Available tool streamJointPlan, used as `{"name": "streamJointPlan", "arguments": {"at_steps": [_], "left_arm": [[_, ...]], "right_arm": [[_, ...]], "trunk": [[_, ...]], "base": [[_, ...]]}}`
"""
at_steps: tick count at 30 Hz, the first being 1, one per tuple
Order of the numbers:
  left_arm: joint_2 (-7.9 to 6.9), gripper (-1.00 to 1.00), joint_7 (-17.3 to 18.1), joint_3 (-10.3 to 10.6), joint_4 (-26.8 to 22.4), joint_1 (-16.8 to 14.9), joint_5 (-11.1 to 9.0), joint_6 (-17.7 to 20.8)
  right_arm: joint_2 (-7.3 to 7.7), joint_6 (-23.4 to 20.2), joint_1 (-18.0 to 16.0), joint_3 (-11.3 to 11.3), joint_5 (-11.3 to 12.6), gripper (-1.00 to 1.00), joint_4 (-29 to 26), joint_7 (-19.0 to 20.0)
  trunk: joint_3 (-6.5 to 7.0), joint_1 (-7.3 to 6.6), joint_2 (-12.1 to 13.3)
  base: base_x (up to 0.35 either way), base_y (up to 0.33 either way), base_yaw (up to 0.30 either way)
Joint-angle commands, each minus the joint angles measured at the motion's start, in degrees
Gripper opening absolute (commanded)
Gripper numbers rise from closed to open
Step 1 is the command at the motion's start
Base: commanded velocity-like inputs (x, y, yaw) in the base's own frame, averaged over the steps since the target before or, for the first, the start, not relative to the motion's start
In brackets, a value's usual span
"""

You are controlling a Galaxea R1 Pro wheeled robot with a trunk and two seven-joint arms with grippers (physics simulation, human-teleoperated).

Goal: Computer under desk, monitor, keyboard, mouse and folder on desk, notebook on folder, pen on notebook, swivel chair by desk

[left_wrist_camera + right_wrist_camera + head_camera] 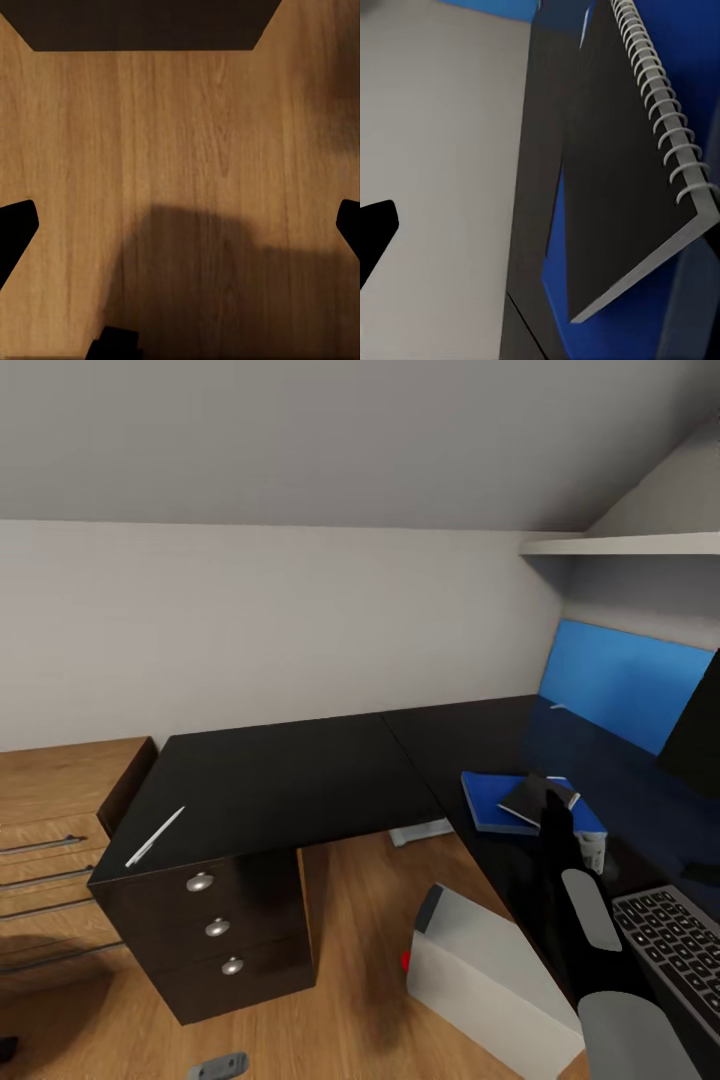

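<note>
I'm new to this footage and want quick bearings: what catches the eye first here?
The black L-shaped desk dominates, with a white pen lying alone on its left wing above the drawers. On the right wing the right gripper hovers at a dark spiral notebook resting on a blue folder, with a keyboard nearby.

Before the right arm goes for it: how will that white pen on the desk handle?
The pen is thin and lies flat on the smooth dark desk, so it may slide or roll if nudged. It looks light and stiff. It sits near the desk edge, so a push could drop it.
</note>
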State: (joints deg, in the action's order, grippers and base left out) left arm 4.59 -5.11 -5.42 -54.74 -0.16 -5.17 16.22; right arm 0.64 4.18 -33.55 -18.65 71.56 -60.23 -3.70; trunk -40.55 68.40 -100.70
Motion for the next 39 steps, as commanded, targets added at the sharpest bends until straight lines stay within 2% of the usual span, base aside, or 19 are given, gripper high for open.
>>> {"name": "streamJointPlan", "arguments": {"at_steps": [1, 7, 11, 24, 35, 39], "left_arm": [[0.04, 1.0, -0.19, -0.03, -0.1, -0.01, -0.55, 0.3], [0.07, 1.0, -0.09, 0.06, -0.1, -0.01, -0.55, 0.3], [0.07, 1.0, -0.08, 0.06, -0.1, -0.01, -0.55, 0.3], [0.06, 1.0, -0.16, 0.06, -0.1, -0.01, -0.55, 0.3], [0.06, 1.0, 0.01, 0.06, -0.1, -0.01, -0.55, 0.3], [0.04, 1.0, 0.03, 0.05, -0.1, -0.01, -0.55, 0.3]], "right_arm": [[0.03, 0.26, -0.02, 0.1, 0.6, 1.0, -0.06, -0.21], [-0.02, 0.27, -0.02, 0.1, 0.6, 1.0, -0.06, -0.22], [-0.01, 0.3, -0.02, 0.1, 0.6, 1.0, -0.06, -0.25], [0.07, 0.26, -0.02, 0.1, 0.6, 1.0, -0.1, -0.24], [0.07, 0.27, -0.02, 0.1, 0.6, 1.0, -0.15, -0.25], [0.07, 0.27, -0.02, 0.1, 0.6, 1.0, -0.15, -0.25]], "trunk": [[-0.06, -0.01, -0.03], [-0.06, -0.01, -0.03], [0.66, -0.89, 1.58], [0.66, -0.89, 1.58], [0.66, -0.89, 1.58], [1.38, -1.77, 3.18]], "base": [[-0.03, 0.0, 0.0], [-0.008, 0.0, 0.0], [0.0, 0.0, 0.0], [-0.001, 0.0, 0.0], [-0.111, 0.0, 0.0], [-0.003, 0.0, 0.0]]}}
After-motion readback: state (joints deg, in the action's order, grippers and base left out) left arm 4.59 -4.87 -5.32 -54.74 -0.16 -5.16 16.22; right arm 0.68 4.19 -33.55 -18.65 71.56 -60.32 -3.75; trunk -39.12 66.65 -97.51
